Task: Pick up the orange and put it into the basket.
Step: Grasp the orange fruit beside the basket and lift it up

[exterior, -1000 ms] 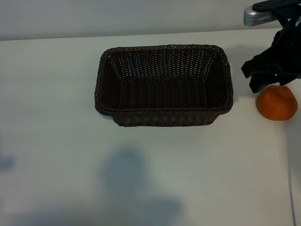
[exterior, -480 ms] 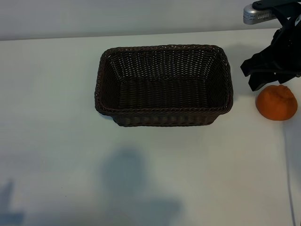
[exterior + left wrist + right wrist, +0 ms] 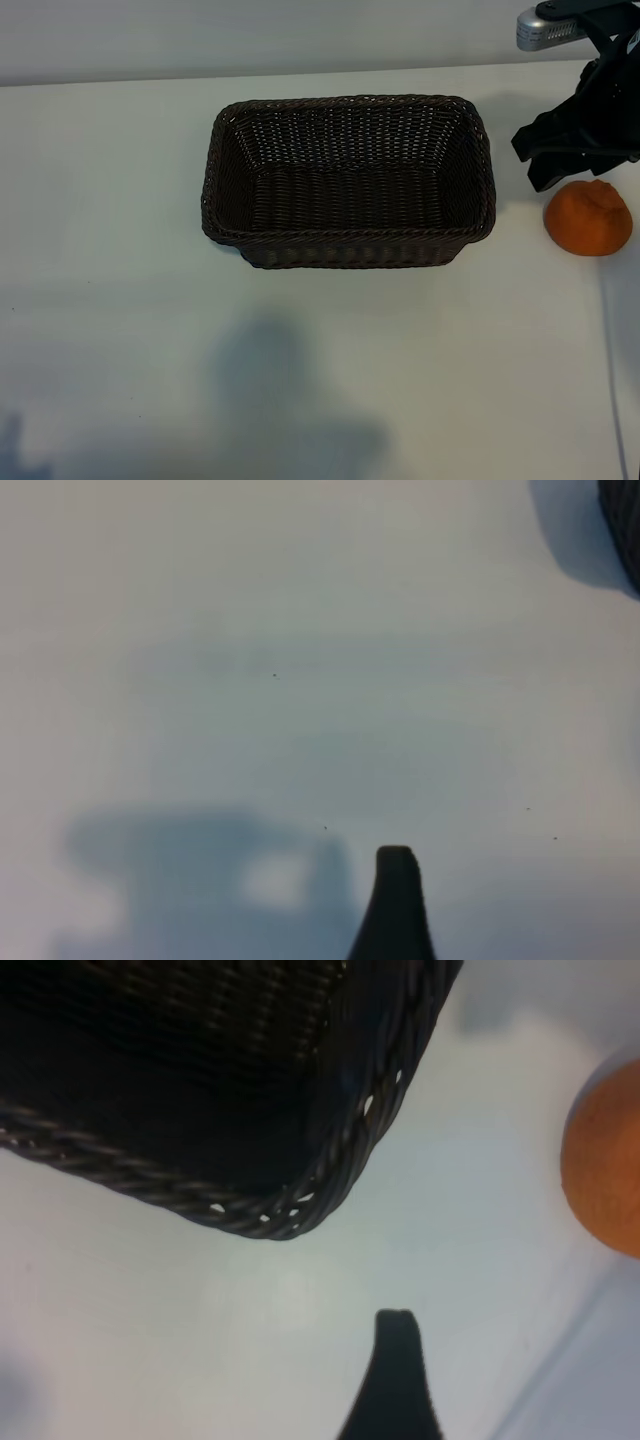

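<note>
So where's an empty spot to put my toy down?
Bare table left of the basket, and the wide strip in front of it. It's crowded on the right, where the right gripper hangs over the orange.

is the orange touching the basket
Apart. The exterior view shows bare table between the orange and the basket; the right wrist view does too.

orange (image 3: 588, 220): was bright orange, with dimpled skin
basket (image 3: 348, 245): was dark brown, in a tight woven wicker pattern with a braided rim
table (image 3: 120, 220): was plain white
right gripper (image 3: 565, 160): was black
</note>
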Controlling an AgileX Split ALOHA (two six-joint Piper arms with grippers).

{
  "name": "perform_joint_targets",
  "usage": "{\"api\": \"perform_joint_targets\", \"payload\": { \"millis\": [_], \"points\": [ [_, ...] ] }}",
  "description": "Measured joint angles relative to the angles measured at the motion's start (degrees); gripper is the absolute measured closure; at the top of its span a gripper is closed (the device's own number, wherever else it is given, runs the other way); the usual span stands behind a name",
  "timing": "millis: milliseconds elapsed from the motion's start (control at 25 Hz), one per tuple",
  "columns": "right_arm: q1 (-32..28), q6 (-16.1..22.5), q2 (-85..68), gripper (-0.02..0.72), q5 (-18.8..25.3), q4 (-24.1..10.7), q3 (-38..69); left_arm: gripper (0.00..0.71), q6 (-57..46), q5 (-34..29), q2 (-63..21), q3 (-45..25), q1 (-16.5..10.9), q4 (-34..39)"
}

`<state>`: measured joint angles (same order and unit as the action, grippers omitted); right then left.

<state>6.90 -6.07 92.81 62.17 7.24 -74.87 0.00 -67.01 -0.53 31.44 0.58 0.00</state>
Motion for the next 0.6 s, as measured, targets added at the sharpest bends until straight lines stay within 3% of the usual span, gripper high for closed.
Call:
{"api": "perform_joint_targets", "payload": {
  "millis": [600],
  "points": [
    [0.00,-0.01,0.00,0.143,-1.98,0.00,0.00,0.116,-4.06,0.00,0.00,-0.49,0.00,-1.35]
  ]
}}
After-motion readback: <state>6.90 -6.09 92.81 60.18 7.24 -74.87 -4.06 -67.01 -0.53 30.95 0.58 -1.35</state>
